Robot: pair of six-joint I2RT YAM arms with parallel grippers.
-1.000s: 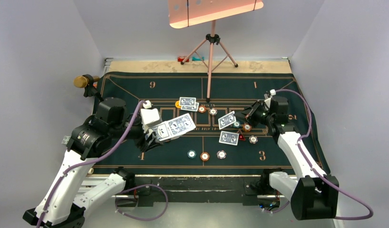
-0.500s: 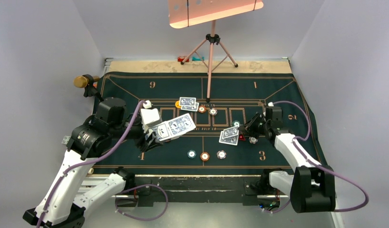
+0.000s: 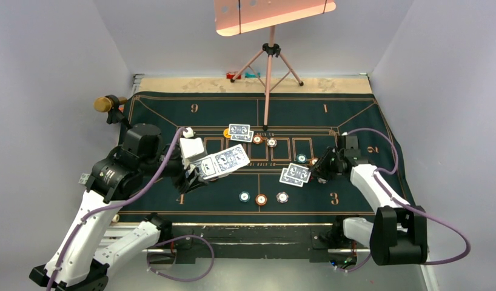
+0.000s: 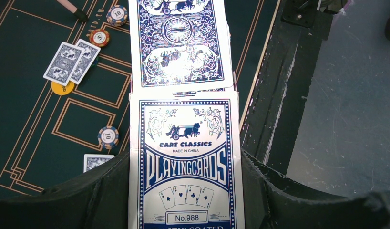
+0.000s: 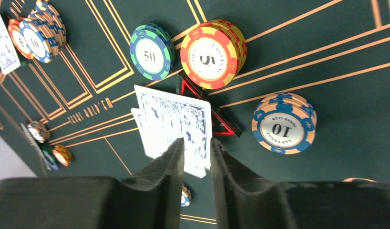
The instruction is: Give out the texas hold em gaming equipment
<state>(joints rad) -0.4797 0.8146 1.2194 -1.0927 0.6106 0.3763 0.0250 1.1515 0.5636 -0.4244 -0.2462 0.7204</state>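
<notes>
We see the left gripper [image 4: 186,160] closed on one card box [image 4: 183,138], its two fingers pressing the long sides of the box. Several blue-backed cards stick out of the far end of the box. From above, the box is held up over the left part of the green felt mat [image 3: 167,115].

The right gripper [image 5: 197,143] is low over the right part of the mat. Its jaws stand a little apart, with a narrow gap, and nothing is pinched between them. Just under the fingertips lie two cards [image 5: 171,114], face down, one partly over the other. Whether a finger touches the upper card, we cannot tell.

One red triangular marker [image 5: 221,114] lies beside this pair, with a part of it under the cards. Around the marker we count three chip stacks: a green-and-blue stack [image 5: 151,51] marked 50, a yellow-and-red stack [image 5: 212,53] marked 5 and a blue-and-tan stack [image 5: 284,123] marked 10.

From above we count a far pair of cards [image 3: 239,131] at the middle of the mat, also overlapping, and one yellow disc [image 3: 227,132] shows at its left edge. Just right of it are two chips, an orange chip [image 3: 257,139] and a pale chip [image 3: 271,143]. Toward the near edge three chips lie in a row: a teal chip [image 3: 244,196], an orange-brown chip [image 3: 261,199] and a white chip [image 3: 282,197].
</notes>
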